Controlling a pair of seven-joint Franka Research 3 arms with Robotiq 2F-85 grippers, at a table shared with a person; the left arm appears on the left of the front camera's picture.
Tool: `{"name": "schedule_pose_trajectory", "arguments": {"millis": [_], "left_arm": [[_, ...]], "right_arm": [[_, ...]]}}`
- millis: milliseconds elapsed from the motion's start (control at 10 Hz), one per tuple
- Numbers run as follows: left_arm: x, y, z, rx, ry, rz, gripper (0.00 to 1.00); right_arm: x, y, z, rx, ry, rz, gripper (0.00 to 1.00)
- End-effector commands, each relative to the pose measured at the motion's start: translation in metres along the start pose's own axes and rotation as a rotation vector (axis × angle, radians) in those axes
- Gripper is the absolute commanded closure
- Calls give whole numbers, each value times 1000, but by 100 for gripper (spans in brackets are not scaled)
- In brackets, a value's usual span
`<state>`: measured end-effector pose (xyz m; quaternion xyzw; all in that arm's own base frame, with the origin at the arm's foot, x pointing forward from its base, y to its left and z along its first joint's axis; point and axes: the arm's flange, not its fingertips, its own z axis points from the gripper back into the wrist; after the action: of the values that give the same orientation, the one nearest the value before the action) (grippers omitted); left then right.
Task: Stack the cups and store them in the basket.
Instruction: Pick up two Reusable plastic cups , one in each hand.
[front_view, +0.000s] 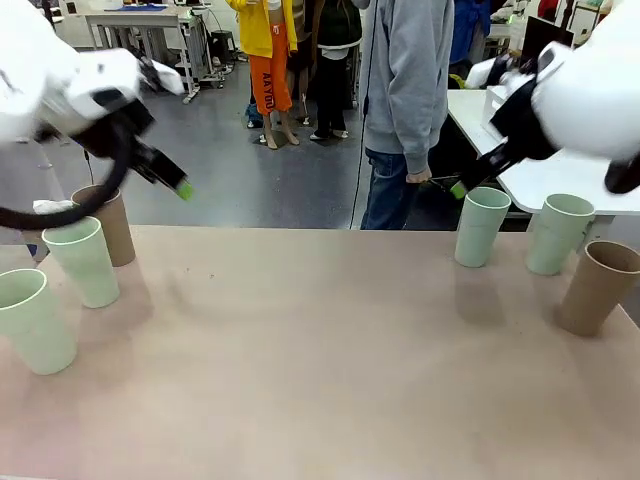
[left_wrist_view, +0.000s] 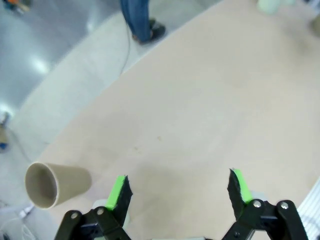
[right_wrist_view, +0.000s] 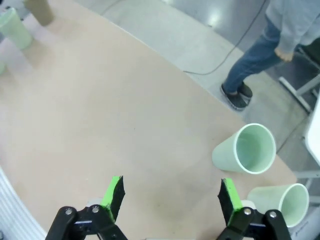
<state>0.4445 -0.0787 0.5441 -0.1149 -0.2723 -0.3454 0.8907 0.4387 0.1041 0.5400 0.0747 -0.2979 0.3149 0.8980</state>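
Three cups stand at the table's left: a tan cup (front_view: 110, 225), a mint cup (front_view: 82, 260) in front of it, and another mint cup (front_view: 30, 320) nearest me. At the right stand two mint cups (front_view: 481, 227) (front_view: 557, 233) and a tan cup (front_view: 600, 287). My left gripper (front_view: 176, 183) hangs open above the table's far left edge, right of the tan cup (left_wrist_view: 55, 184); nothing is between its fingers in the left wrist view (left_wrist_view: 179, 189). My right gripper (front_view: 462, 186) hovers open just above the mint cups (right_wrist_view: 247, 150) (right_wrist_view: 280, 205), also holding nothing (right_wrist_view: 171, 196). The basket is mostly hidden behind my right arm.
A person in a grey hoodie (front_view: 405, 110) stands at the far edge of the table, hand down at their side. A white table (front_view: 545, 180) stands behind the right cups. The beige tabletop (front_view: 300, 340) is bare between the two groups of cups.
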Motion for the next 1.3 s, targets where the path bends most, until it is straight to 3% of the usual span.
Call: {"name": "schedule_pose_trajectory", "arguments": {"millis": [0,300,600,800,1200], "left_arm": [[-16,38,45,-79,-37,-51,0],[-79,64,106,-183,-169,-113,0],[-137,80,132,-242,-276,-179,0],[-156,80,135,-252,-305,-229,0],[-168,75,130,-256,-338,-271,0]], "right_arm": [[-24,-39,44,107,-73,50,0],[-88,-101,98,183,-233,73,0],[-154,-133,120,234,-335,124,0],[-182,-141,122,275,-384,168,0],[-204,-148,115,305,-412,208,0]]}}
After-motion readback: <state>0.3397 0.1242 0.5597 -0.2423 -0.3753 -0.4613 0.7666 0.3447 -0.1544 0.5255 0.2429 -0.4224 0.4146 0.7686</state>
